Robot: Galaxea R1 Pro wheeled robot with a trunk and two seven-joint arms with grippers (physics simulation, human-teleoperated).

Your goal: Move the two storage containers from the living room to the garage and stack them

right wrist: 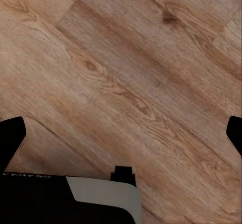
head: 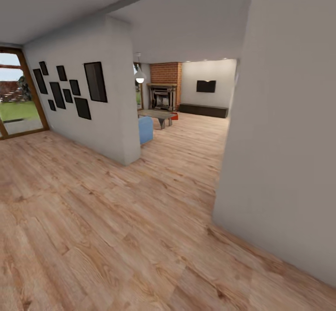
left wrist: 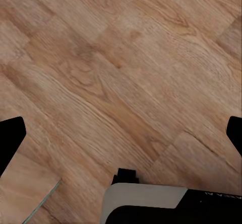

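Black fingertips of the left gripper [left wrist: 121, 133] stand at opposite edges of the left wrist view, spread wide with nothing between them, over light wood plank flooring [left wrist: 116, 73]; part of the robot's pale and black body [left wrist: 151, 204] lies below. The right gripper [right wrist: 121, 133] is likewise wide open and empty above the same planks, whose grain runs diagonally across both wrist views. In the head view the plank floor [head: 116, 227] runs from a hallway through a wide opening into the living room [head: 186, 110]. One red-orange storage container [head: 174, 115] shows as a small patch on the floor at the far end, just beside the right end of a grey low table [head: 157, 114]; it is too small to tell which way its long axis points. A blue sofa end [head: 145, 129] juts out from behind a white partition wall [head: 93, 129], which carries black picture frames [head: 95, 81] and stands between the hallway and the room's left part. A plain white wall [head: 284, 138] bounds the opening on the right. Beyond the table stand a brick fireplace [head: 164, 89], a wall-mounted screen [head: 206, 86] and a low dark cabinet [head: 203, 110]. A wood-framed glass door [head: 16, 96] closes the hallway's left end.
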